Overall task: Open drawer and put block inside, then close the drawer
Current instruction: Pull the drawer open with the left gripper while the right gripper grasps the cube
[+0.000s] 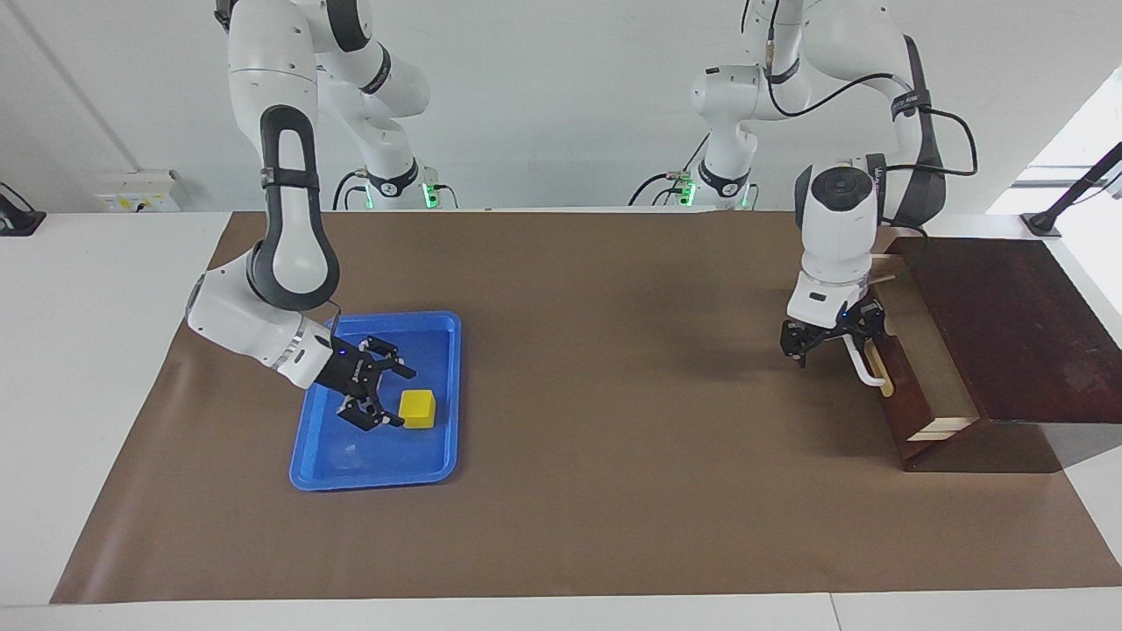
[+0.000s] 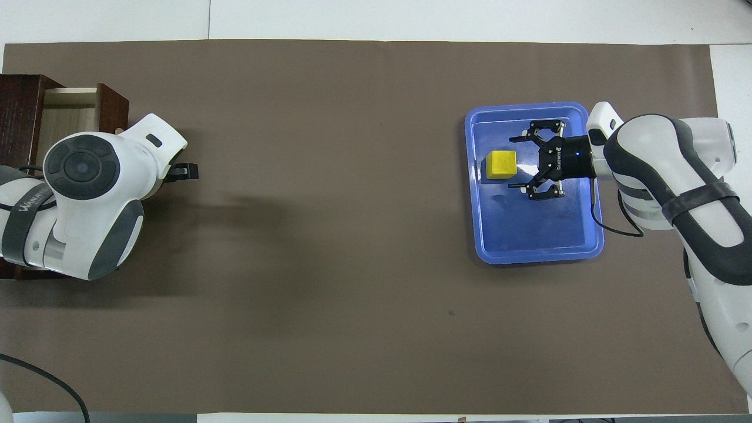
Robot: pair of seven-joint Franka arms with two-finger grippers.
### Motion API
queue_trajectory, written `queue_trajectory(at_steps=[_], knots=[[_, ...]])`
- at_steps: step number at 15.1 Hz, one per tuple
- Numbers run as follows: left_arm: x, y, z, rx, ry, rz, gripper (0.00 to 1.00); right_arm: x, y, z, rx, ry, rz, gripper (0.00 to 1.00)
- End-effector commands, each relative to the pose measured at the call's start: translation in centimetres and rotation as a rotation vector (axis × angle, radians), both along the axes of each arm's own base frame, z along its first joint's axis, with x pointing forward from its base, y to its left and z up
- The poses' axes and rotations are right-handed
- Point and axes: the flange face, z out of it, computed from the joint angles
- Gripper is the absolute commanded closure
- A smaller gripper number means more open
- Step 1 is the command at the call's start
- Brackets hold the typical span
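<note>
**Ana:** Toward the left arm's end of the bench (image 1: 614, 526), the drawer (image 1: 929, 386) is pulled partly out of its dark box (image 1: 1017, 324), pale floor showing. The left claw (image 1: 828, 346) sits at the white handle (image 1: 863, 366); it is open, not clenched on the bar.

**Ben:** And the block (image 1: 418, 408)?

**Ana:** It lies in the blue tray (image 1: 307, 478) at the right arm's end, well apart from the drawer. The right claw (image 1: 375, 392) is low in the tray just beside it, fingers spread and holding nothing.

**Ben:** What might go wrong?

**Ana:** I'd judge the cube is not yet between the fingers, so a forward push could meet it with a fingertip and slide it toward the tray's rim. Closing off-centre could twist or squirt it out. The drawer may also be too little open for a clean drop.

**Ben:** Orientation?

**Ana:** The block is a cube, so no long axis; it sits flat, sides roughly square with the tray. The drawer's front runs nearer-to-farther from the robots, and it slides out toward the bench's middle.
</note>
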Motion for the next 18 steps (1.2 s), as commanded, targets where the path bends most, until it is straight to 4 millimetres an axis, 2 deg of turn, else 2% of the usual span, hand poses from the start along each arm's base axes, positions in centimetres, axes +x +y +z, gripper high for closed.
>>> queue_trajectory(at_steps=[1, 3, 6, 7, 11, 12, 13, 14, 15, 16, 17, 18], knots=[[-0.6, -3.8, 0.5, -0.055, 0.012, 0.033, 0.0, -0.7, 0.3, -1.0, 0.024, 0.009, 0.012, 0.0], [-1.2, -5.8, 0.5, -0.084, 0.007, 0.053, 0.0, -1.2, 0.2, -1.3, 0.03, 0.026, 0.004, 0.0], [-1.6, -7.4, 0.7, -0.111, 0.001, 0.065, 0.0, -1.3, 0.1, -1.4, 0.034, 0.028, 0.006, 0.0], [-1.4, -7.6, 1.0, -0.126, -0.003, 0.074, 0.0, -1.3, -0.6, -2.0, 0.032, 0.032, -0.003, 0.0], [-1.2, -8.3, 1.3, -0.136, 0.009, 0.078, 0.0, -1.2, -0.6, -1.7, 0.042, 0.038, 0.0, 0.0], [-1.3, -8.2, 1.2, -0.127, 0.023, 0.081, 0.0, -1.1, -0.6, -1.7, 0.042, 0.035, -0.002, 0.05], [-1.1, -8.1, 1.6, -0.121, 0.031, 0.088, 0.0, -1.0, -0.6, -1.6, 0.044, 0.032, -0.011, 0.17], [-0.6, -8.1, 2.8, -0.117, 0.031, 0.097, 0.0, -0.9, -0.7, -1.6, 0.057, 0.029, -0.028, 0.32], [0.3, -8.2, 3.6, -0.111, 0.059, 0.121, 0.0, -0.9, -0.6, -1.6, 0.059, 0.026, -0.031, 0.65], [1.6, -8.6, 5.6, -0.146, 0.086, 0.165, 0.0, -0.8, -0.8, -1.6, 0.051, 0.017, -0.04, 0.94], [2.6, -8.8, 7.2, -0.177, 0.126, 0.217, 0.0, -0.7, -0.6, -1.5, 0.047, 0.013, -0.042, 1.0], [3.2, -9.0, 8.7, -0.185, 0.137, 0.274, 0.0, -0.6, -0.5, -1.4, 0.046, 0.01, -0.04, 1.0]])
